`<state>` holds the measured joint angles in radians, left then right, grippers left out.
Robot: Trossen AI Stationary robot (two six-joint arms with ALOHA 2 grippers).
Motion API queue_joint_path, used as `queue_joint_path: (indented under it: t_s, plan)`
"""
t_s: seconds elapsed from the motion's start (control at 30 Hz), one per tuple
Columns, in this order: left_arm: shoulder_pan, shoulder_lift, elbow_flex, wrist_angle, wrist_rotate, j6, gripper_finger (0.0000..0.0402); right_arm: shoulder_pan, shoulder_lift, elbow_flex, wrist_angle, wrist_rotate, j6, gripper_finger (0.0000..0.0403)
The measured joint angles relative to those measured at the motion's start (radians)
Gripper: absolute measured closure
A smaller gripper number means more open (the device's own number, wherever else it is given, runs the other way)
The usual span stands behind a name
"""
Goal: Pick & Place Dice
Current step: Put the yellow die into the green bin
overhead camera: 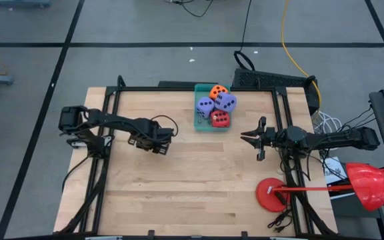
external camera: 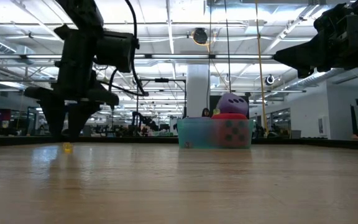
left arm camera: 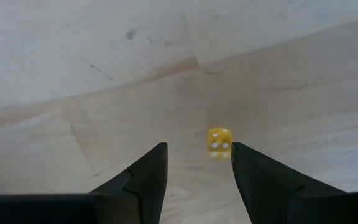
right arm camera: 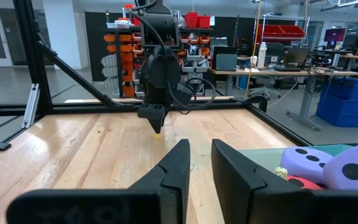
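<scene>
A teal tray (overhead camera: 200, 124) stands at the table's far middle and holds four soft dice: an orange one (overhead camera: 217, 90), two lavender ones (overhead camera: 226, 101) (overhead camera: 205, 105) and a red one (overhead camera: 220, 119). The tray also shows in the low view (external camera: 197, 134). A tiny yellow die (left arm camera: 219, 142) lies on the bare wood left of the tray. My left gripper (left arm camera: 197, 155) is open and points down just above it; the die sits close beside one fingertip (left arm camera: 236, 150), and I cannot tell whether they touch. My right gripper (right arm camera: 201, 149) hovers right of the tray, level, open by a narrow gap, empty.
A red disc with a red handle (overhead camera: 272, 192) lies at the near right corner. Black frame rails (overhead camera: 105, 133) run along both table sides, and a black box (overhead camera: 272, 80) stands at the far right. Bare wood (overhead camera: 199, 180) spreads across the middle and near side.
</scene>
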<state>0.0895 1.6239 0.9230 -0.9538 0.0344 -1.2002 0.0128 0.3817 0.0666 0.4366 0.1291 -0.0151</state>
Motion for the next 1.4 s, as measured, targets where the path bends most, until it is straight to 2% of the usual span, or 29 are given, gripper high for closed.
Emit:
queue_joint_path:
  t_s: [0.23,0.57,1.17,1.4]
  plan:
    - [0.0,0.035,0.0,0.044,0.026,0.022,0.0213,0.0,0.0,0.0,0.0,0.0,0.0,0.0344]
    - [0.002,0.055,0.001,0.036,-0.008,0.023,0.0213,0.0,0.0,0.0,0.0,0.0,0.0,0.0344]
    - [0.017,0.074,0.001,0.069,0.088,0.098,0.0213,0.0,0.0,0.0,0.0,0.0,0.0,0.0344]
    - [0.017,0.074,0.001,0.069,0.093,0.099,0.0213,0.0,0.0,0.0,0.0,0.0,0.0,0.0344]
